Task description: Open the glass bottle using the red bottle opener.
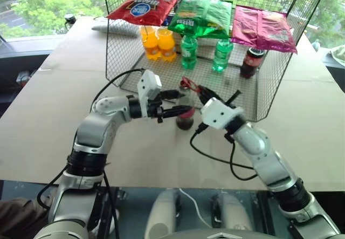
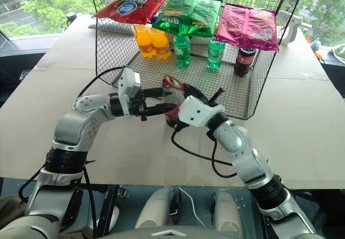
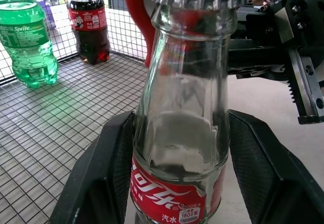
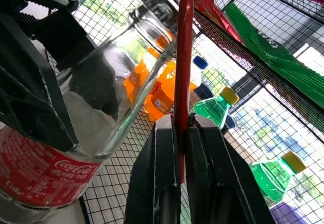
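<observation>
Bottle (image 3: 179, 133) stands on the table (image 1: 64, 125) just before the wire rack, left gripper (image 1: 180, 103) clamped round its shoulder; right gripper (image 4: 179, 148) pinches the opener (image 4: 183, 57) flat, head at the cap, seemingly not hooked yet. Next: seat loop under cap rim, lever up. Behind: rack (image 1: 253, 88) of drinks, windows.

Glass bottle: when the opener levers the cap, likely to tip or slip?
The glass bottle is smooth glass, so it could slip. Tall and narrow, it might tip, but the left gripper clamps its body. The red bottle opener looks stiff.
</observation>
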Robot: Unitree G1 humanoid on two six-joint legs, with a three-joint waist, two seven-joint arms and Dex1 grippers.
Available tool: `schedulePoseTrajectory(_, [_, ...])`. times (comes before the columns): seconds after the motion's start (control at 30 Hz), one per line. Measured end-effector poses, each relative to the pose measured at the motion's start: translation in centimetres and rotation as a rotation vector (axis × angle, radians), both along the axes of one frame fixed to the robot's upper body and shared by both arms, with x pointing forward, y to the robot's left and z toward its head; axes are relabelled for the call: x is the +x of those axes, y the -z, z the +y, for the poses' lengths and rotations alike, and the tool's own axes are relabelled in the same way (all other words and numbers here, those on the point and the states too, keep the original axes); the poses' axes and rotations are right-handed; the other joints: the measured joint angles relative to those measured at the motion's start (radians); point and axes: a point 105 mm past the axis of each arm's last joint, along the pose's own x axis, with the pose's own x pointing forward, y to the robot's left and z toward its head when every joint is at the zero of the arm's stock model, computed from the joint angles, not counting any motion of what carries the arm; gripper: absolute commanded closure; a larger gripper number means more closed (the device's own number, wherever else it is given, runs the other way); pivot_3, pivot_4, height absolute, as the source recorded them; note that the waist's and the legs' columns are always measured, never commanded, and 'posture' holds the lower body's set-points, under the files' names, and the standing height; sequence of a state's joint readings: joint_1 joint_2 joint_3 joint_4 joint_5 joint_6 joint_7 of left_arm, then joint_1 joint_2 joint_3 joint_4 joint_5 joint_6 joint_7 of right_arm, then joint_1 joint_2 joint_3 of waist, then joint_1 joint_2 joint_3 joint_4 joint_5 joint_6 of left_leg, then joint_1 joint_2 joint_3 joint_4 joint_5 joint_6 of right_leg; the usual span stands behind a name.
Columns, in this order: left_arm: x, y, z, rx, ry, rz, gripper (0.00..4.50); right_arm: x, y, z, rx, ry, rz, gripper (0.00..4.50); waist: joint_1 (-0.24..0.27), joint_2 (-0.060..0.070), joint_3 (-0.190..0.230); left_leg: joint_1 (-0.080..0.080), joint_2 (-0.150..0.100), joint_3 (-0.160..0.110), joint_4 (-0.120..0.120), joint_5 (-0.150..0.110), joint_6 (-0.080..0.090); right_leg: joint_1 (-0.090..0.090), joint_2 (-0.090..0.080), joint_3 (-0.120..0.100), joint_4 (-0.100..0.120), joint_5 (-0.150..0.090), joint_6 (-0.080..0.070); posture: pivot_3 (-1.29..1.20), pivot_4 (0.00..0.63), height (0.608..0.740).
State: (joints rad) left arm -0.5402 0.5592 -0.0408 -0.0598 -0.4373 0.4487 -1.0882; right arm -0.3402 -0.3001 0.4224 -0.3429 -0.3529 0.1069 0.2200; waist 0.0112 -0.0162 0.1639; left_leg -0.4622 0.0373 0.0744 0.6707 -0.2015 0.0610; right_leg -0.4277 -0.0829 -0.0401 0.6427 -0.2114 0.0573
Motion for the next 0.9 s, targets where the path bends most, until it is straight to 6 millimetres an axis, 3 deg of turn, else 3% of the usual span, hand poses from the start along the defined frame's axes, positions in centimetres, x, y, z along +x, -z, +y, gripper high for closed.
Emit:
schedulePoseTrajectory(0.27, [0.0, 0.0, 0.0, 0.005, -0.001, 0.002, 2.33, 0.0, 0.2, 0.3, -0.048, 0.018, -0.029, 4.5, 0.0, 0.0, 0.0, 0.0, 0.0, 0.0, 0.0, 0.0, 0.0, 0.0, 0.0, 0.0, 0.0, 0.0, 0.0, 0.0, 0.15, 0.74])
schedulePoseTrajectory(0.5, [0.1, 0.0, -0.1, 0.016, 0.002, 0.001, 2.33, 0.1, -0.4, -0.5, -0.246, 0.062, -0.154, 4.5, 0.001, 0.0, 0.0, 0.003, 0.0, 0.001, 0.0, 0.0, -0.001, 0.002, 0.0, 0.0, 0.0, 0.0, 0.0, 0.0, 0.15, 0.74])
schedulePoseTrajectory(0.7, [0.4, 0.3, -0.3, 0.017, 0.004, 0.005, 2.33, 0.4, -1.1, -1.4, -0.387, 0.067, -0.197, 4.5, 0.001, 0.0, 0.0, 0.014, 0.001, 0.0, -0.001, -0.002, 0.003, 0.011, -0.001, 0.0, 0.0, -0.003, 0.003, 0.0, 0.15, 0.74])
schedulePoseTrajectory(0.9, [0.5, 0.4, -0.4, 0.011, 0.013, -0.004, 2.33, 0.5, -1.9, -1.9, -0.49, 0.058, -0.223, 4.5, 0.002, 0.0, 0.0, 0.014, 0.001, 0.0, -0.001, -0.003, 0.003, 0.011, -0.002, 0.0, 0.0, -0.001, 0.0, 0.0, 0.15, 0.74])
